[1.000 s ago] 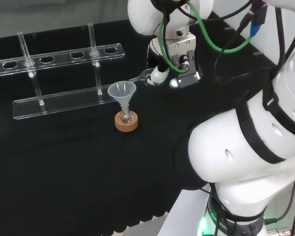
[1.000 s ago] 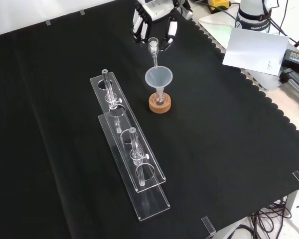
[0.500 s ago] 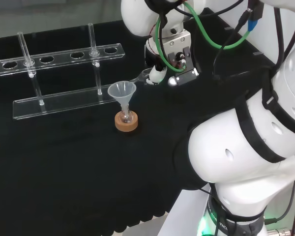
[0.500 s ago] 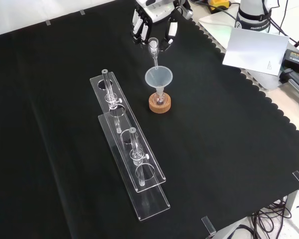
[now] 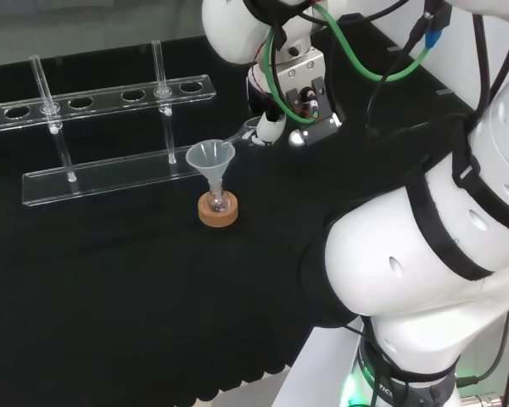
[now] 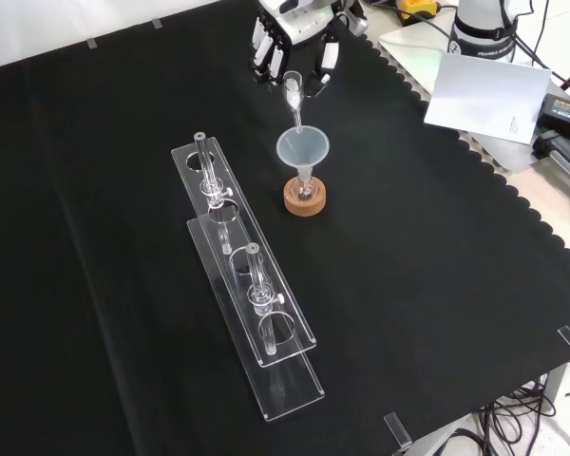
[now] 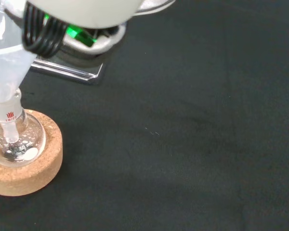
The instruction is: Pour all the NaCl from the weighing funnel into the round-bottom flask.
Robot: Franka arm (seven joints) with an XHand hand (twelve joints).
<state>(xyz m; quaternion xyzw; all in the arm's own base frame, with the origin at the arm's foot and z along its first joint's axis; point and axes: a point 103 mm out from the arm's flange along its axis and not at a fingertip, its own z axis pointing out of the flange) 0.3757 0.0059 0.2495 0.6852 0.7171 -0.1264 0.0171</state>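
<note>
Pouring step: hand [image 6: 287, 43], fingers curled round weighing funnel [image 6: 293, 93], tips it over round-bottom flask [image 6: 305, 190]; next, tilt steeper.

Weighing funnel [image 6: 293, 95] contents too small to tell

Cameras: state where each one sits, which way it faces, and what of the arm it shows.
Head view: behind and above the base, looking over the white arm links at the hand and funnel.
Front view: opposite, looking down on the cloth; hand at top.
Wrist view: at the wrist, close on the round-bottom flask and cork ring.
All three share the flask.
</note>
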